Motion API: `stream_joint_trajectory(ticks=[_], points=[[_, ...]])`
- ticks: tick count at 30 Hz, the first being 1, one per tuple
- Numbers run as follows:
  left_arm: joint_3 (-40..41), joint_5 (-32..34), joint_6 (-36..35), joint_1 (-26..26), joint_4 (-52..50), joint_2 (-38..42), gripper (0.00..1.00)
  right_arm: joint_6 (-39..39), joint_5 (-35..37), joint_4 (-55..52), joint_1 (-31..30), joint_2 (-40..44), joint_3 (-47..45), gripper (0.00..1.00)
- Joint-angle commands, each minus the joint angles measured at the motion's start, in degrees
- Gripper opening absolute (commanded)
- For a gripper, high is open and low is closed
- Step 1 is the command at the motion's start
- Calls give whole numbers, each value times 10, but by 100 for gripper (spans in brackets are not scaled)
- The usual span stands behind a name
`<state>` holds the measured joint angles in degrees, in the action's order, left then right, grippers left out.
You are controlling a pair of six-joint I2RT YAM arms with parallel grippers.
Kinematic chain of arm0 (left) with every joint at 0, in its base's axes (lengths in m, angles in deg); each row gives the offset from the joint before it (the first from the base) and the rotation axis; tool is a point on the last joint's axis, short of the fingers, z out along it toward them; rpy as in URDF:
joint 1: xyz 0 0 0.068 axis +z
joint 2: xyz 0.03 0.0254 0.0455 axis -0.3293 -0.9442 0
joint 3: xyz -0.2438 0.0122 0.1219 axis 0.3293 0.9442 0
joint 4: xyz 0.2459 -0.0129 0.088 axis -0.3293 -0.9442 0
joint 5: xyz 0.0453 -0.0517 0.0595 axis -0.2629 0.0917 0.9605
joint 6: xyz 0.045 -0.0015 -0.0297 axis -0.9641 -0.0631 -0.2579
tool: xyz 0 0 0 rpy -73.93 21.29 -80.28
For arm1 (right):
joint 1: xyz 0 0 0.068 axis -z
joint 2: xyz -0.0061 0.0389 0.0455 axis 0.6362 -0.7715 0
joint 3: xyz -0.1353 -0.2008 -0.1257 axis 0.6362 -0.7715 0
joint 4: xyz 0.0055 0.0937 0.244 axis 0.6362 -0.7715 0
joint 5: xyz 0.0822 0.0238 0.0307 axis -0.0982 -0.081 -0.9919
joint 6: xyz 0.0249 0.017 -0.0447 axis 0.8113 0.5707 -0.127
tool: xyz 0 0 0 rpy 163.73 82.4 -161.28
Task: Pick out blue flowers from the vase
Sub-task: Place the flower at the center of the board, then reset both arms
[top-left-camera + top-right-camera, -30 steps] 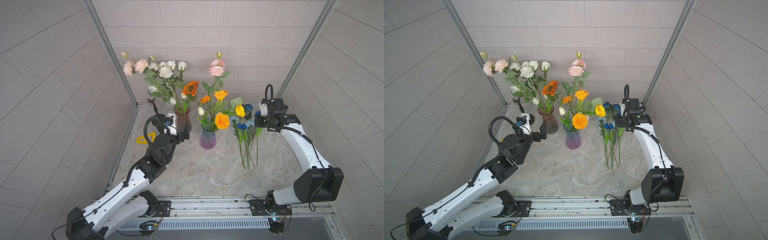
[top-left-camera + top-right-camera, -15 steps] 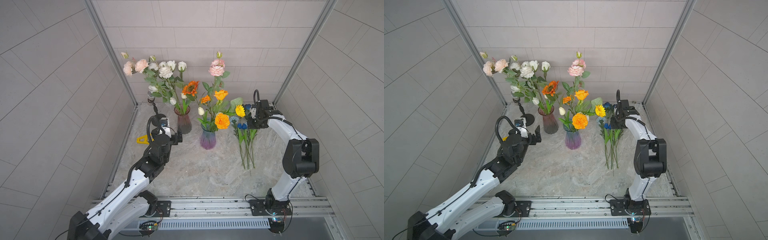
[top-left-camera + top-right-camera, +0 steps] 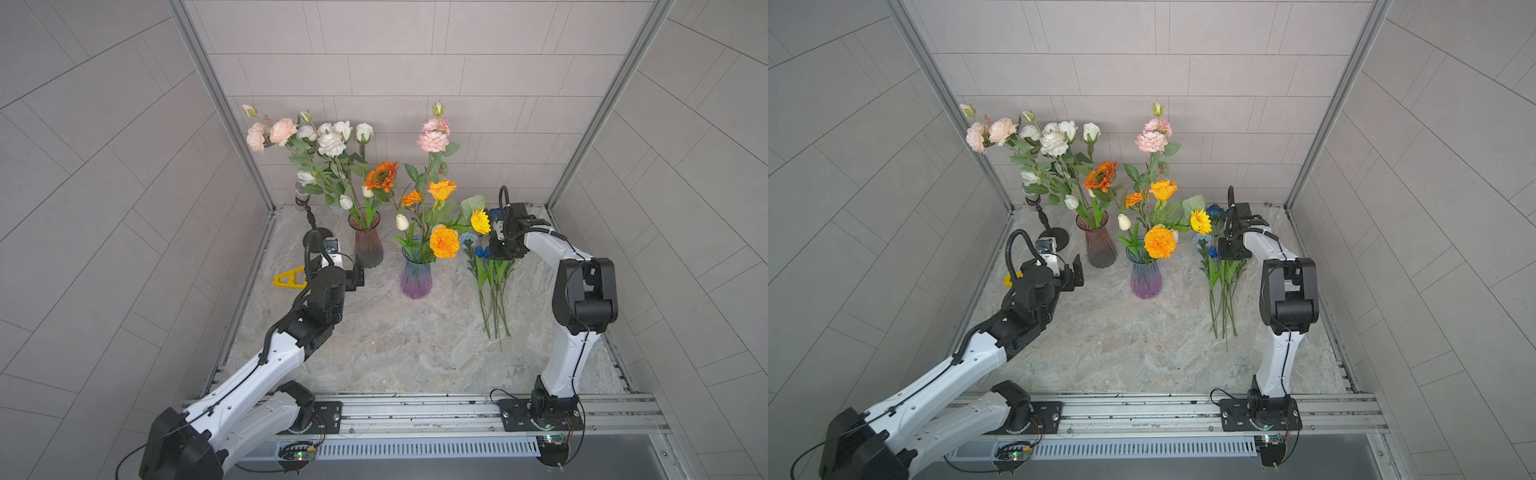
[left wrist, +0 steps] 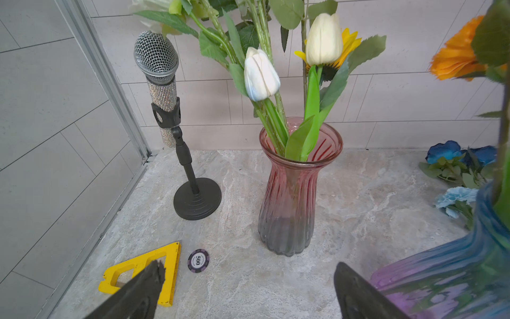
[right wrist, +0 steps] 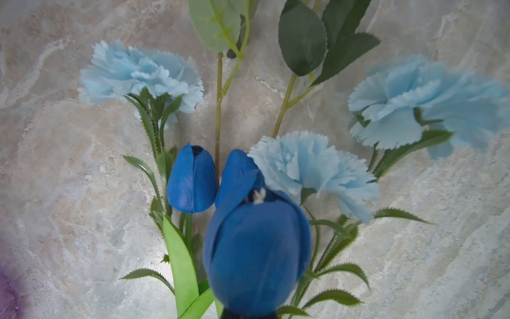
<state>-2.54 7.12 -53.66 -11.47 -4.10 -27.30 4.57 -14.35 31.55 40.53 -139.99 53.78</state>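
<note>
Several blue flowers point(image 3: 492, 286) lie in a bunch on the marble table at the right, seen in both top views point(image 3: 1223, 286). The right wrist view shows pale-blue carnations point(image 5: 311, 165) and two deep-blue tulip buds point(image 5: 191, 179) lying below. A third blue tulip point(image 5: 256, 248) fills that view, its base in my right gripper point(image 3: 496, 249), which is shut on it just above the bunch. My left gripper point(image 4: 248, 292) stands open and empty near the pink vase point(image 4: 289, 198). The blue-purple vase point(image 3: 415, 276) holds orange, yellow, pink and white blooms.
A microphone on a black stand point(image 4: 165, 82) is in the back left corner. A yellow triangle point(image 4: 154, 265) and a purple poker chip point(image 4: 198, 260) lie by my left gripper. Two deep-blue roses point(image 4: 444, 150) lie by the back wall. Tiled walls close in three sides.
The right arm has folded in, bringing its gripper with the blue tulip left and lower over the bunch. My left gripper drew back a little from the pink vase.
</note>
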Motion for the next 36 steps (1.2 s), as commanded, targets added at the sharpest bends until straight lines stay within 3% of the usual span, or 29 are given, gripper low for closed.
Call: stream_joint_trajectory(ticks=[1, 4, 8, 17, 22, 23, 24, 27, 31, 36], points=[[4, 50, 13, 3, -19, -17, 100, -9, 16, 11, 3, -1, 13, 2], [8, 72, 11, 6, -29, -30, 100, -10, 18, 15, 3, 0, 17, 2], [32, 78, 12, 14, -16, -33, 100, -13, 17, 11, 4, -10, 23, 10], [91, 47, 9, 42, 18, 1, 100, -2, 13, 59, 3, 63, -14, 46], [99, 21, 15, 67, 9, 1, 100, 4, 35, 94, 3, 140, -51, 75], [99, 9, 17, 74, 7, -1, 100, 4, 37, 106, 3, 157, -64, 90], [97, -2, 20, 83, 6, -4, 100, 4, 41, 125, 3, 176, -82, 100], [90, -2, 59, 110, -8, -15, 100, 32, 69, 168, 3, 221, -128, 100], [76, -4, 73, 136, -29, -33, 100, 48, 148, 146, 3, 254, -156, 100], [82, -109, 59, 182, -13, -46, 100, 72, 267, 169, 5, 301, -243, 99]])
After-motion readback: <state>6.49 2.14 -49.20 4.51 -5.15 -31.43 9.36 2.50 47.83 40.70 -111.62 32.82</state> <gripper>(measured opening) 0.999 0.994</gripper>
